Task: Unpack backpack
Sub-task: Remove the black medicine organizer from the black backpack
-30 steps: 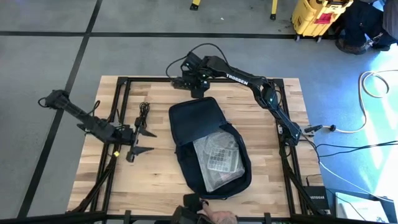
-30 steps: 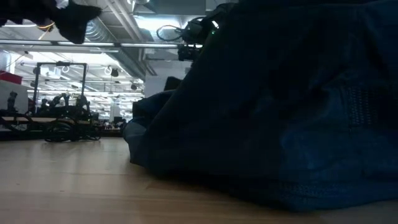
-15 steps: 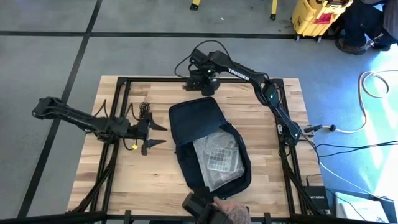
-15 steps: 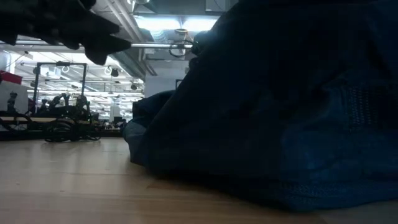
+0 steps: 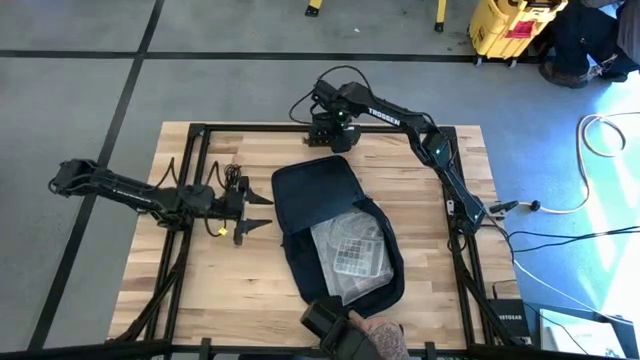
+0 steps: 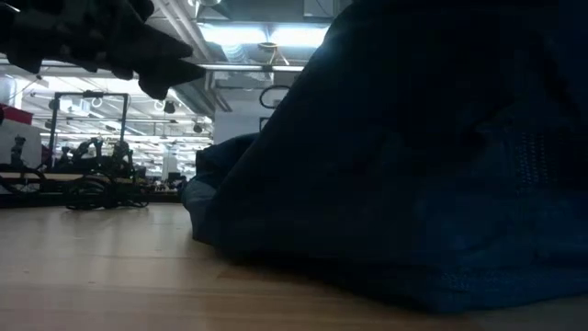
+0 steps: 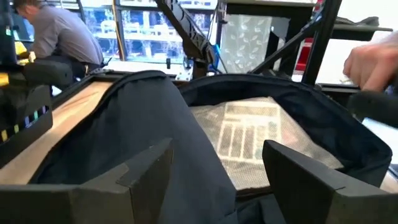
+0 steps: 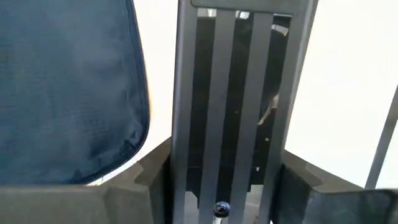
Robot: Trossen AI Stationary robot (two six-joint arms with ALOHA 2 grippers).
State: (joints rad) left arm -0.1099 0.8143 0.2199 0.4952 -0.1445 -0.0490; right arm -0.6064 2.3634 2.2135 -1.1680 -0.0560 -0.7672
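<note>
The dark navy backpack lies flat on the middle of the table, unzipped, its flap folded toward the far side. Inside it rests a crinkly clear plastic bag holding a flat grid-patterned item. My left gripper is open, level, just left of the backpack, its fingers pointing at the opening; in the low view it shows at the upper left. My right gripper holds a dark slotted object above the table's far edge, beside the backpack's far end.
A person's hand holds a dark object at the near edge, by the backpack's near end; it also shows in the left wrist view. A black cord bundle lies left of the backpack. The black table frame runs along the edges.
My left gripper has moved toward the table's right, closing on the backpack's left side, still open. My right gripper has shifted right along the far edge and turned slightly. The person's hand has shifted slightly at the near edge.
</note>
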